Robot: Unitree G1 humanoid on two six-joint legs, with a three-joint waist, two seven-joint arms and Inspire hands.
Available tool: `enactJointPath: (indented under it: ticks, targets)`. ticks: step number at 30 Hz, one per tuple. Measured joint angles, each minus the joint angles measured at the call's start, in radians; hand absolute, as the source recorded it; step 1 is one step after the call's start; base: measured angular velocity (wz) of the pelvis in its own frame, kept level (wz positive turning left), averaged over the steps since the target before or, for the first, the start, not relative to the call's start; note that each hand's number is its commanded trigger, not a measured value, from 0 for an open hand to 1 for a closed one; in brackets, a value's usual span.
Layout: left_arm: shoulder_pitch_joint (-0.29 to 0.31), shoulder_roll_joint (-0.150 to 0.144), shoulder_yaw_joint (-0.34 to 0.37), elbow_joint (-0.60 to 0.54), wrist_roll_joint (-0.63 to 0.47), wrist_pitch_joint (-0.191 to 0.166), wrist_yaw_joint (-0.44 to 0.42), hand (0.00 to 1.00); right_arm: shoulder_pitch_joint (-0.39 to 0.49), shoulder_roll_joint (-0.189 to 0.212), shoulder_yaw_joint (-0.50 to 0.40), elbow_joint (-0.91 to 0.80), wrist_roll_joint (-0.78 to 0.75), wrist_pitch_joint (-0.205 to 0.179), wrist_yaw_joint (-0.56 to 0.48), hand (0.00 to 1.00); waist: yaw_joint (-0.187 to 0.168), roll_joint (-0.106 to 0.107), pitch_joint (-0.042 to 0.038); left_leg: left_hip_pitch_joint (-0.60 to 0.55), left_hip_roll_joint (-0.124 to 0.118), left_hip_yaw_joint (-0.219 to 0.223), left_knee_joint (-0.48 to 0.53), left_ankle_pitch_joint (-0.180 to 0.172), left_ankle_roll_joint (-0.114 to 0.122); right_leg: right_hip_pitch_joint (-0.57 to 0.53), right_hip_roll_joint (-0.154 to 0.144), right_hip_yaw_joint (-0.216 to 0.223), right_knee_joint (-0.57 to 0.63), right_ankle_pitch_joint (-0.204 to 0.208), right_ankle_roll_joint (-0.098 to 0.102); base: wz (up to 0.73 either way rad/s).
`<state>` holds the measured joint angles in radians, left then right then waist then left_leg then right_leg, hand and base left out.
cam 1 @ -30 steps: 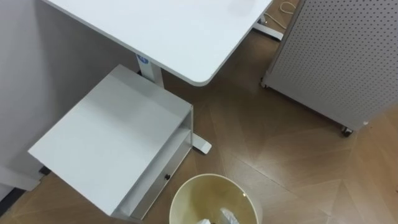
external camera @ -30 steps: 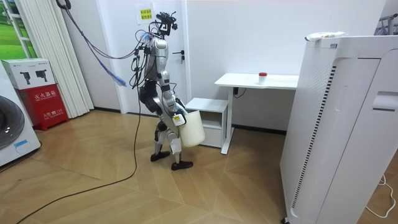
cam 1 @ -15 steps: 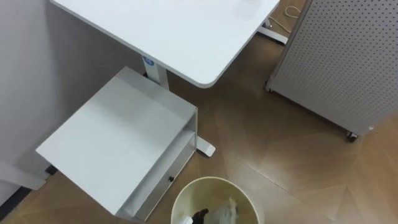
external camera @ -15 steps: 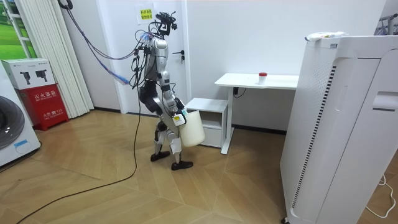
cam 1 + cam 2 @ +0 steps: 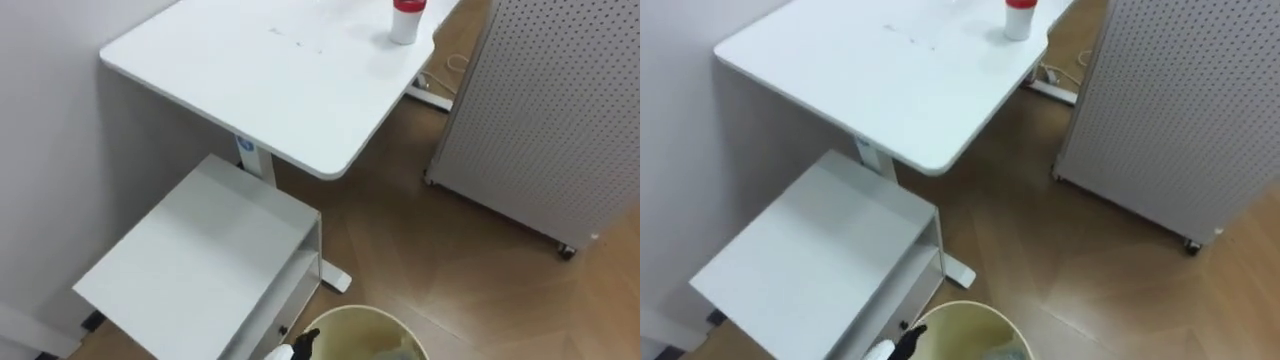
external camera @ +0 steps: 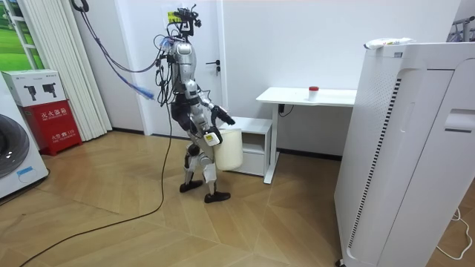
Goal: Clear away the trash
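Change: I've straightened up beside the cabinet [image 5: 200,260], and my view has lifted with me.
Garbage: a red-capped cup [image 5: 406,20] now shows on the desk [image 5: 270,90], at 1 o'clock.
Bin [image 5: 350,318]: at 6 o'clock, carried higher than before.
Left hand [image 5: 302,343]: open.
Right hand [image 6: 211,139]: on the bin wall; I can't tell its grip.
Meaning: the cup is probably my next pick.

Our two eye views sit side by side on the head, looking steeply down from close by: white rectangular desk [image 5: 270,90] at 12 o'clock, cream round plastic bin [image 5: 352,311] at 6. Our room view stands well off, facing the wall, and shares both, with the desk at 2 o'clock.
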<state>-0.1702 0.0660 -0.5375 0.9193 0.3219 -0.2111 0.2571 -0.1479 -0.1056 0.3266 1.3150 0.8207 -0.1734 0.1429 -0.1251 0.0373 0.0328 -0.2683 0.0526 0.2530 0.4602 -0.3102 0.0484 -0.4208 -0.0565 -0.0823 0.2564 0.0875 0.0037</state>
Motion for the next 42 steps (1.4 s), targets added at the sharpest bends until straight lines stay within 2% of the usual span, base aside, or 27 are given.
enactJointPath:
  ticks: [3,5,6,8,9,11,13,14,15,16,17,19,20,21,23,25,30,33,34,35,36,37,38,39,40,41,42]
  targets:
    - [0.029,0.009,0.046,-0.103,0.0,-0.001,0.021,0.0,0.031,-0.012,-0.038,-0.021,-0.008,0.002,-0.009,1.0,0.001,0.002,-0.0042,0.07,-0.013,0.01,-0.049,0.004,0.002,0.042,-0.005,0.008,0.002,-0.016,0.007,-0.08]
    - [0.042,0.032,0.068,-0.208,-0.002,-0.01,0.047,0.0,0.061,-0.032,-0.055,-0.08,-0.016,0.001,-0.029,1.0,0.005,0.0,-0.0067,0.112,-0.024,0.027,-0.085,0.011,0.004,0.061,-0.004,0.025,-0.001,-0.018,0.012,-0.2]
    - [0.043,0.037,0.076,-0.223,-0.004,-0.014,0.055,0.0,0.064,-0.035,-0.055,-0.089,-0.022,0.001,-0.033,1.0,0.006,-0.001,-0.0071,0.123,-0.029,0.031,-0.093,0.011,0.004,0.066,-0.003,0.029,-0.001,-0.02,0.013,-0.31]
    - [0.044,0.043,0.112,-0.247,-0.007,-0.04,0.078,0.0,0.065,-0.038,-0.055,-0.107,-0.038,0.001,-0.041,1.0,0.015,-0.015,-0.0143,0.155,-0.033,0.062,-0.121,0.011,0.004,0.071,-0.002,0.025,-0.001,-0.018,0.011,-0.39]
    - [0.046,0.045,0.117,-0.253,-0.007,-0.04,0.084,0.0,0.066,-0.038,-0.055,-0.112,-0.041,0.001,-0.042,1.0,0.015,-0.02,-0.0159,0.16,-0.032,0.069,-0.124,0.011,0.004,0.071,-0.001,0.024,-0.001,-0.018,0.011,-0.36]
    - [0.066,0.058,0.144,-0.285,-0.009,-0.04,0.089,0.0,0.068,-0.032,-0.076,-0.114,-0.098,0.001,-0.04,1.0,0.018,-0.043,-0.0221,0.181,-0.032,0.103,-0.138,0.011,0.004,0.075,-0.001,-0.006,-0.009,-0.007,-0.001,-0.39]
    - [0.07,0.073,0.155,-0.294,-0.025,-0.04,0.09,0.0,0.069,-0.026,-0.087,-0.116,-0.14,0.001,-0.04,1.0,0.016,-0.054,-0.0241,0.192,-0.029,0.124,-0.147,0.011,0.004,0.09,0.006,-0.009,-0.045,0.018,-0.002,-0.43]
    - [0.071,0.081,0.17,-0.303,-0.026,-0.041,0.095,0.0,0.068,-0.024,-0.094,-0.121,-0.179,0.002,-0.04,1.0,0.024,-0.06,-0.0266,0.198,-0.016,0.164,-0.162,0.013,0.008,0.097,0.012,-0.03,-0.077,0.043,-0.011,-0.52]
    - [0.072,0.082,0.182,-0.304,-0.026,-0.043,0.102,0.0,0.067,-0.023,-0.098,-0.125,-0.191,0.002,-0.039,1.0,0.027,-0.06,-0.0255,0.203,-0.008,0.19,-0.166,0.012,0.01,0.099,0.014,-0.058,-0.075,0.043,-0.021,-0.6]
    - [0.078,0.081,0.197,-0.306,-0.027,-0.043,0.114,0.0,0.071,-0.023,-0.106,-0.127,-0.199,0.002,-0.039,1.0,0.039,-0.049,-0.0207,0.228,0.017,0.263,-0.184,0.012,0.007,0.103,0.004,-0.145,0.025,-0.042,-0.051,-0.43]
    - [0.078,0.077,0.198,-0.311,-0.03,-0.045,0.126,0.0,0.076,-0.026,-0.117,-0.127,-0.203,0.003,-0.04,1.0,0.046,-0.044,-0.0202,0.262,0.024,0.325,-0.226,0.025,-0.005,0.124,-0.019,-0.215,0.125,-0.138,-0.041,-0.34]
    - [0.08,0.078,0.202,-0.32,-0.038,-0.047,0.136,0.0,0.073,-0.029,-0.123,-0.127,-0.203,0.004,-0.046,1.0,0.067,-0.048,-0.02,0.294,0.02,0.381,-0.25,0.032,-0.013,0.165,-0.056,-0.269,0.192,-0.222,-0.033,-0.41]
    - [0.081,0.083,0.209,-0.33,-0.035,-0.047,0.138,0.0,0.069,-0.028,-0.121,-0.127,-0.202,0.003,-0.048,1.0,0.075,-0.053,-0.0186,0.295,0.018,0.383,-0.23,0.029,-0.019,0.181,-0.055,-0.273,0.158,-0.231,-0.027,-0.41]
    - [0.081,0.081,0.216,-0.335,-0.035,-0.047,0.138,0.0,0.068,-0.029,-0.121,-0.127,-0.202,0.003,-0.048,1.0,0.075,-0.052,-0.0183,0.291,0.018,0.374,-0.223,0.029,-0.019,0.185,-0.051,-0.276,0.137,-0.231,-0.028,-0.35]
    - [0.083,0.084,0.25,-0.361,-0.036,-0.047,0.146,0.0,0.067,-0.024,-0.118,-0.129,-0.202,0.003,-0.044,1.0,0.081,-0.049,-0.0188,0.29,0.02,0.299,-0.22,0.029,-0.019,0.213,-0.025,-0.261,0.075,-0.216,-0.036,-0.41]
    - [0.089,0.092,0.263,-0.397,-0.037,-0.048,0.152,0.0,0.074,-0.023,-0.108,-0.139,-0.202,0.003,-0.034,1.0,0.07,-0.05,-0.0189,0.294,0.023,0.259,-0.222,0.03,-0.02,0.227,-0.012,-0.266,0.049,-0.207,-0.037,-0.29]
    - [0.101,0.101,0.264,-0.432,-0.036,-0.059,0.153,0.0,0.075,-0.024,-0.109,-0.151,-0.241,0.003,-0.033,1.0,0.054,-0.05,-0.019,0.314,0.03,0.269,-0.216,0.03,-0.021,0.241,0.003,-0.263,0.034,-0.205,-0.042,-0.21]
    - [0.105,0.104,0.264,-0.432,-0.049,-0.059,0.154,0.0,0.076,-0.024,-0.107,-0.16,-0.268,0.006,-0.034,1.0,0.055,-0.052,-0.0176,0.316,0.05,0.269,-0.16,0.022,-0.036,0.253,0.009,-0.291,0.039,-0.213,-0.058,-0.28]
    - [0.118,0.103,0.265,-0.431,-0.082,-0.059,0.156,0.0,0.076,-0.024,-0.1,-0.164,-0.28,0.013,-0.034,1.0,0.059,-0.056,-0.0153,0.314,0.063,0.274,-0.109,0.02,-0.039,0.263,0.014,-0.309,0.039,-0.22,-0.068,-0.51]
    - [0.133,0.102,0.271,-0.431,-0.104,-0.058,0.158,0.0,0.077,-0.025,-0.087,-0.164,-0.284,0.018,-0.035,1.0,0.079,-0.06,-0.0128,0.301,0.089,0.291,-0.016,0.019,-0.04,0.281,0.014,-0.335,0.039,-0.228,-0.08,-0.59]
    - [0.138,0.1,0.278,-0.431,-0.114,-0.058,0.159,0.0,0.077,-0.026,-0.083,-0.164,-0.287,0.022,-0.035,1.0,0.088,-0.061,-0.0125,0.281,0.11,0.285,0.053,0.02,-0.041,0.288,0.014,-0.337,0.04,-0.233,-0.087,-0.63]
    - [0.144,0.099,0.295,-0.431,-0.133,-0.056,0.157,0.0,0.077,-0.027,-0.082,-0.164,-0.297,0.023,-0.032,1.0,0.099,-0.056,-0.0104,0.226,0.152,0.24,0.209,0.034,-0.062,0.301,0.021,-0.328,0.049,-0.251,-0.099,-0.38]
    - [0.156,0.096,0.31,-0.431,-0.146,-0.056,0.154,0.0,0.078,-0.027,-0.083,-0.164,-0.321,0.024,-0.026,1.0,0.097,-0.051,-0.0087,0.161,0.176,0.168,0.345,0.074,-0.071,0.309,0.031,-0.32,0.067,-0.269,-0.106,-0.29]
    - [0.161,0.094,0.318,-0.431,-0.156,-0.056,0.154,0.0,0.08,-0.028,-0.083,-0.164,-0.328,0.025,-0.022,1.0,0.101,-0.052,-0.0075,0.13,0.179,0.129,0.4,0.101,-0.066,0.314,0.033,-0.309,0.077,-0.279,-0.111,-0.14]
    - [0.167,0.088,0.331,-0.431,-0.176,-0.056,0.155,0.0,0.082,-0.03,-0.086,-0.168,-0.345,0.032,-0.02,1.0,0.108,-0.057,-0.0072,0.089,0.169,0.059,0.442,0.1,-0.067,0.316,0.036,-0.287,0.1,-0.298,-0.116,-0.12]
    - [0.167,0.084,0.336,-0.432,-0.195,-0.056,0.158,0.0,0.083,-0.038,-0.086,-0.183,-0.351,0.043,-0.021,1.0,0.11,-0.058,-0.0058,0.045,0.157,0.009,0.435,0.077,-0.06,0.313,0.039,-0.275,0.116,-0.314,-0.118,-0.13]
    - [0.168,0.082,0.335,-0.432,-0.201,-0.056,0.164,0.0,0.083,-0.042,-0.085,-0.189,-0.351,0.045,-0.022,1.0,0.116,-0.057,-0.0057,0.024,0.148,-0.007,0.422,0.065,-0.061,0.31,0.039,-0.27,0.124,-0.318,-0.12,-0.25]
